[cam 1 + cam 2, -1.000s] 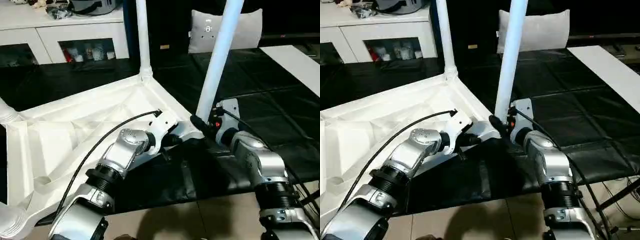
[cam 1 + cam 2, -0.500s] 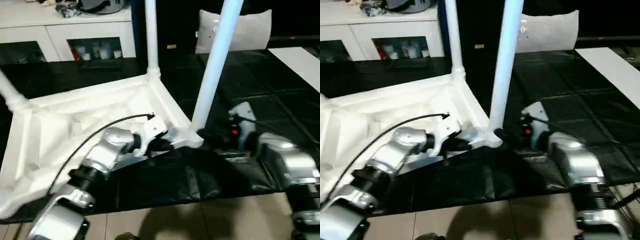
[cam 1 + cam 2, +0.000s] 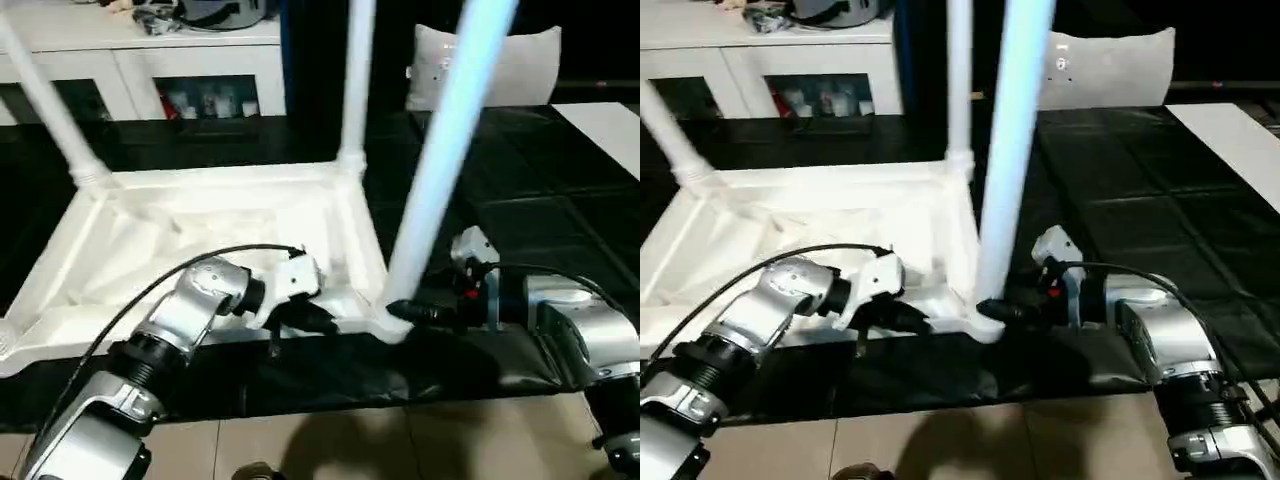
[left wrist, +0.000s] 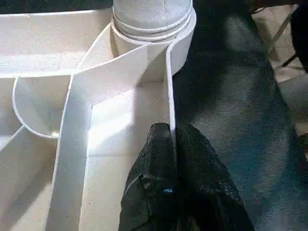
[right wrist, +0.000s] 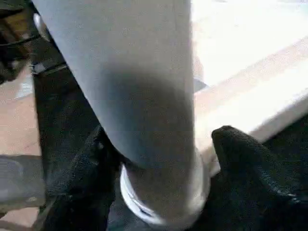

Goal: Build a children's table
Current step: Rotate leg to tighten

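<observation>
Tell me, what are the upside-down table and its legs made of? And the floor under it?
The table top looks like white plastic: thin moulded ribs, smooth matt skin. The nearest leg seems the same, a smooth, faintly shiny white tube. The floor covering looks like black padded mats with seams, possibly foam or vinyl; I can't be sure.

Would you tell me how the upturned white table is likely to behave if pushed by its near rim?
The table top probably slides as one stiff piece: its underside is ribbed. It looks light, being thin-walled plastic. The tall legs may sway; the left hand pinches only a thin rim.
</observation>
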Available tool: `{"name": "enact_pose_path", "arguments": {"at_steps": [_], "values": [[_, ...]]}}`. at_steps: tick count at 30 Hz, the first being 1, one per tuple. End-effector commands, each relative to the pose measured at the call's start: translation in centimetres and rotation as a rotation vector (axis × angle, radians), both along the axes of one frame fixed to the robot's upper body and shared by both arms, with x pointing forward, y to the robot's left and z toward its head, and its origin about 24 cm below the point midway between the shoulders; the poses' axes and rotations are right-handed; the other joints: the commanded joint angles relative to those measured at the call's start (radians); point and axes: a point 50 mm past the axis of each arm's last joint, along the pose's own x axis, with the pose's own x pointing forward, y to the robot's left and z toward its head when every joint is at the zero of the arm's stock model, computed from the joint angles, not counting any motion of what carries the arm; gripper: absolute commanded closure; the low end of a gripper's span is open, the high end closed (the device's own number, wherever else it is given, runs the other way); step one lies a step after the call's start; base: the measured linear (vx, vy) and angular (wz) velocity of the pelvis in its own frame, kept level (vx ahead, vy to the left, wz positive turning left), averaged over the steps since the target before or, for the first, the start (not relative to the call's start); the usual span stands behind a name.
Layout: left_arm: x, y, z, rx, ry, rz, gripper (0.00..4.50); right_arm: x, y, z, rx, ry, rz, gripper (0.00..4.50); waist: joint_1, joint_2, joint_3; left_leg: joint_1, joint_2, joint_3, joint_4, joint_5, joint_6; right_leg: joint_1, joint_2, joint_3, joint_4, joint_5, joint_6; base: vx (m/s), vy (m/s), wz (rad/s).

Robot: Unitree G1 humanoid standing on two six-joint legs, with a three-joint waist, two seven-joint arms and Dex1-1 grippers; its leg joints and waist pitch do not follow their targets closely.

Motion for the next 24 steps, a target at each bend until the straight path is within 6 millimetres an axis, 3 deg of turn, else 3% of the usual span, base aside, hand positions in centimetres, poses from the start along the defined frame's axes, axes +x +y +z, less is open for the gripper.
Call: {"name": "enact_pose_path", "arguments": {"at_steps": [1, 6, 17, 21, 24], "values": [[-0.5, -1.0, 0.5, -0.015, -0.014, -0.094, 4.5, 0.0, 0.1, 0.5, 0.015, -0.012, 0.014, 1.67, -0.005, -0.014, -0.074, 0.02, 0.044, -0.008, -0.068, -0.209, 0.051, 0.05, -0.065, 0.05, -0.074, -0.285, -0.19, 0.0, 0.0, 0.0], [-0.6, -1.0, 0.4, -0.016, -0.011, -0.1, 4.5, -0.1, 0.4, 0.4, 0.027, 0.003, 0.042, 2.2, -0.005, -0.015, -0.076, 0.017, 0.043, -0.009, -0.067, -0.195, 0.054, 0.052, -0.064, 0.049, -0.071, -0.264, -0.191, 0.0, 0.0, 0.0], [-0.7, -1.3, 0.6, -0.072, 0.024, -0.058, 4.5, -0.9, 1.5, 0.2, 0.11, 0.062, 0.041, 2.51, -0.005, -0.019, -0.074, 0.017, 0.042, -0.008, -0.067, -0.188, 0.057, 0.05, -0.064, 0.05, -0.074, -0.289, -0.181, 0.0, 0.0, 0.0], [0.1, -2.3, 0.5, -0.1, 0.033, 0.107, 4.5, 0.8, 2.2, -0.7, 0.059, 0.035, -0.239, 2.51, -0.013, -0.017, -0.071, 0.019, 0.039, -0.011, -0.072, -0.219, 0.027, 0.047, -0.065, 0.047, -0.082, -0.355, -0.161, 0.0, 0.0, 0.0], [0.9, -3.4, 0.7, -0.122, 0.023, 0.237, 4.5, 2.2, 2.5, -1.1, 0.039, 0.053, -0.455, 2.51, -0.03, -0.018, -0.066, 0.02, 0.033, -0.012, -0.075, -0.25, 0.0, 0.045, -0.062, 0.044, -0.088, -0.414, -0.144, 0.0, 0.0, 0.0]]}}
